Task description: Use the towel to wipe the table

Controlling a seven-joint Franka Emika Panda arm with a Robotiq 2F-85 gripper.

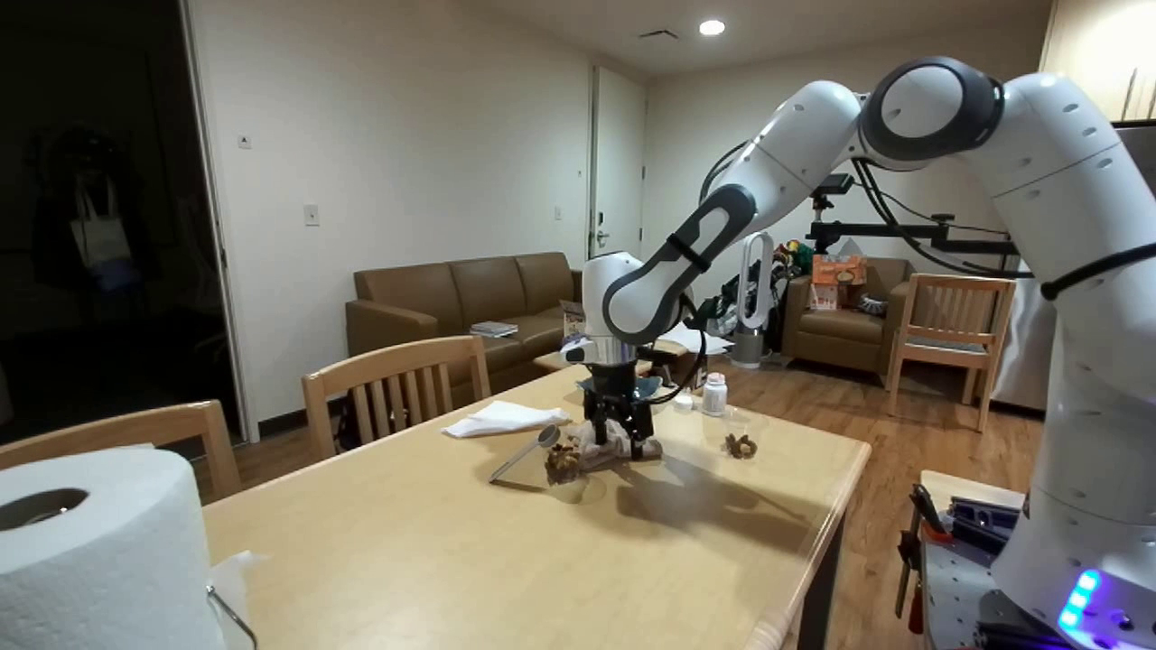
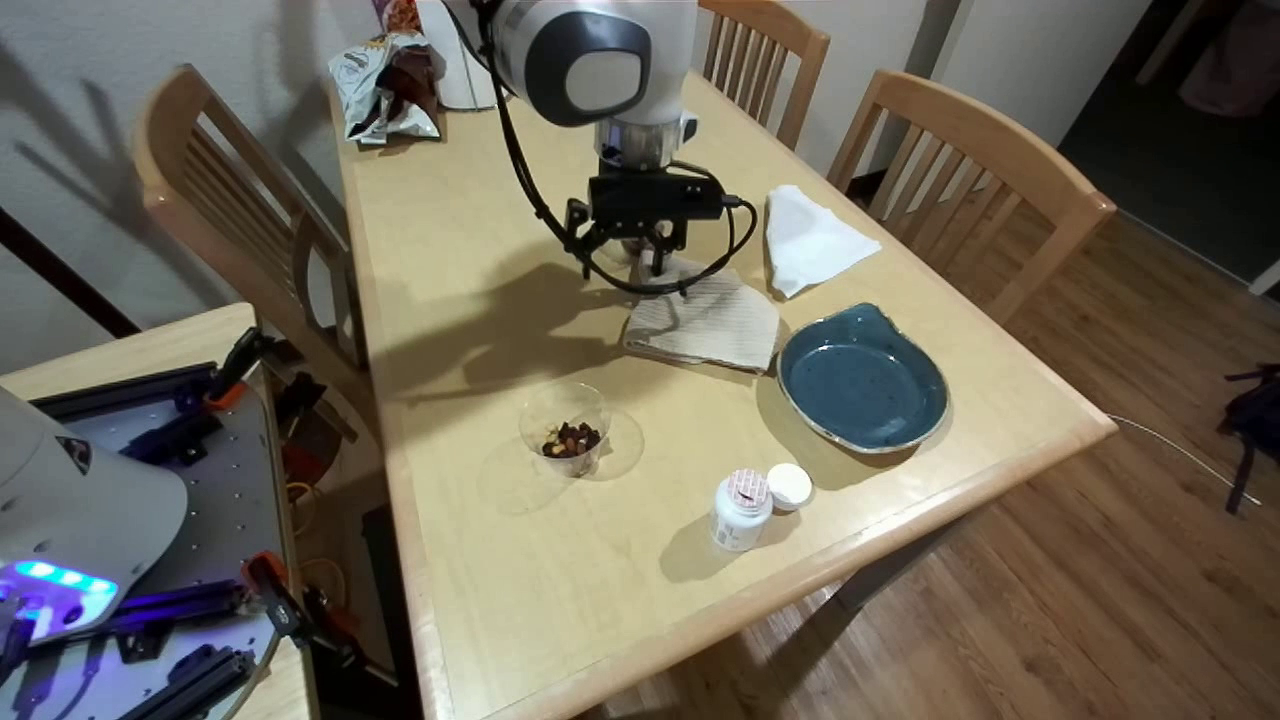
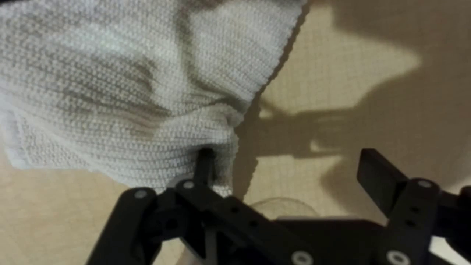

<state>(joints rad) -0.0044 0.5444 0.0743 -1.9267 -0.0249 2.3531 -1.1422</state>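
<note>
Towel (image 2: pixel 705 322) lies rumpled on the worktop (image 2: pixel 480 600)! The gripper (image 3: pixel 287 156) is spread, one finger (image 3: pixel 203 167) against the towel, the other beyond its edge, presumably straddling it for a pinch.

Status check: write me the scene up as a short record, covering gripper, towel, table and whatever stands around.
towel: folded, lying on the table, rumpled near the gripper
gripper: open, one jaw at the towel, the other over bare wood
held: nothing
beside towel: blue dish, white napkin
bottle: upright near a table edge, white cap alongside
cup: clear, holding what looks like nuts
spoon: near the gripper
wiping done: cannot tell from these pictures
</note>
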